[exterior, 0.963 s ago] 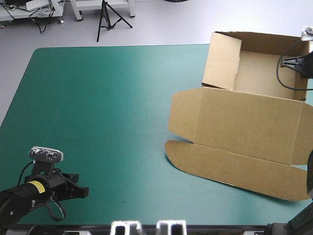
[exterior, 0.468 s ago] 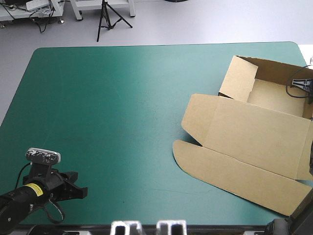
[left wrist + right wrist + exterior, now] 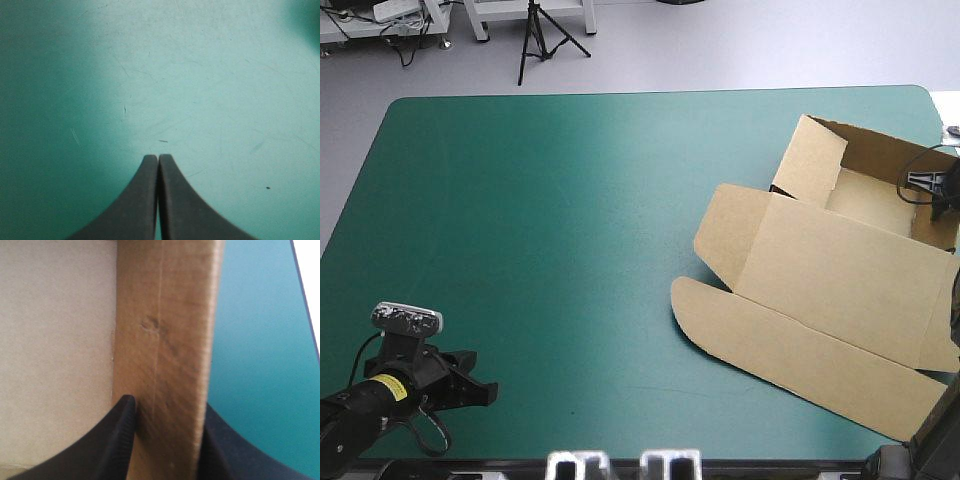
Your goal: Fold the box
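Observation:
The brown box (image 3: 830,270) lies at the table's right side as an open tray (image 3: 865,195) with raised walls, its lid and front flap flat toward the near edge. My right gripper (image 3: 932,190) is at the tray's right wall. In the right wrist view it (image 3: 167,407) is opening around that upright wall (image 3: 165,330), one black finger inside the tray and one outside. My left gripper (image 3: 485,392) hovers near the table's front left corner, far from the box. Its fingers (image 3: 158,157) are shut with only teal-green cover (image 3: 200,75) ahead.
The table's right edge (image 3: 292,270) runs just beyond the tray's right wall, and the far right corner (image 3: 925,90) is close behind the tray. The lid's near corner (image 3: 905,435) reaches almost to the front edge. The teal-green cover (image 3: 540,220) spans the left and middle.
The box has dropped lower and shifted toward the near edge with my right gripper still on its wall, then turned slightly. The left arm has barely moved.

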Available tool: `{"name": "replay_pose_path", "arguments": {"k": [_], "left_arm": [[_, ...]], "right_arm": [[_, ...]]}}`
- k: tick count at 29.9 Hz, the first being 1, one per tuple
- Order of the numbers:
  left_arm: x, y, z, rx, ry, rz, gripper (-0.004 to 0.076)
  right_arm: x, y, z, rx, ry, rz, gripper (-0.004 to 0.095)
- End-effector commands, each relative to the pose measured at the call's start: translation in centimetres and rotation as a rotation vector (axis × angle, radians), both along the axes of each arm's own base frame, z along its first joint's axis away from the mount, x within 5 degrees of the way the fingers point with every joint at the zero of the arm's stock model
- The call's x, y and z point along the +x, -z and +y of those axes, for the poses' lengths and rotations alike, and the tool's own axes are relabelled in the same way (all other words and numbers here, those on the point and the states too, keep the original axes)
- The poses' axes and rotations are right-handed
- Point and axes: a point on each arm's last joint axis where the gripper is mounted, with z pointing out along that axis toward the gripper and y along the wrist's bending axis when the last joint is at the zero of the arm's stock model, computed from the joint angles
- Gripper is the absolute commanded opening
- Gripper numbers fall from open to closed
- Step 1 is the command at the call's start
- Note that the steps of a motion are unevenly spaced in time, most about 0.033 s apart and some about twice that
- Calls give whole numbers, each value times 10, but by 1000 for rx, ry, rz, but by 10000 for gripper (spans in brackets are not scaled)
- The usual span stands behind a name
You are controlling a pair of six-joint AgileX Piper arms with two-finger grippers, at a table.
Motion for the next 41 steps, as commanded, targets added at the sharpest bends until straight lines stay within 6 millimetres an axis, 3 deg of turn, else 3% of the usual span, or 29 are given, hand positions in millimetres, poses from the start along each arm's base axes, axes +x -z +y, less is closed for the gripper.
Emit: {"name": "replay_pose_path", "arguments": {"k": [1, 7, 13, 19, 26, 30, 34, 41], "left_arm": [[4, -10, -2, -24, 0, -62, -9], [4, -10, -2, -17, 8, -64, -9], [3, -10, -2, 24, 68, -83, -9], [3, -11, -7, 67, 201, -128, -9], [6, -18, -14, 11, 253, -216, -9], [6, -18, -14, 12, 253, -222, -9], [6, -18, -14, 12, 253, -220, -9], [6, -18, -14, 8, 254, -220, -9]], "right_arm": [[-9, -34, 3, -3, 0, -77, 370], [-19, -62, 13, 27, 5, -164, 370], [-44, -107, 23, -10, -2, -274, 370], [-70, -151, 47, 44, -98, -431, 365], [-101, -189, 91, 130, -242, -581, 165], [-121, -182, 127, 155, -380, -555, 91], [-151, -163, 161, 187, -508, -499, 72], [-206, -124, 178, 186, -560, -511, 70]]}}
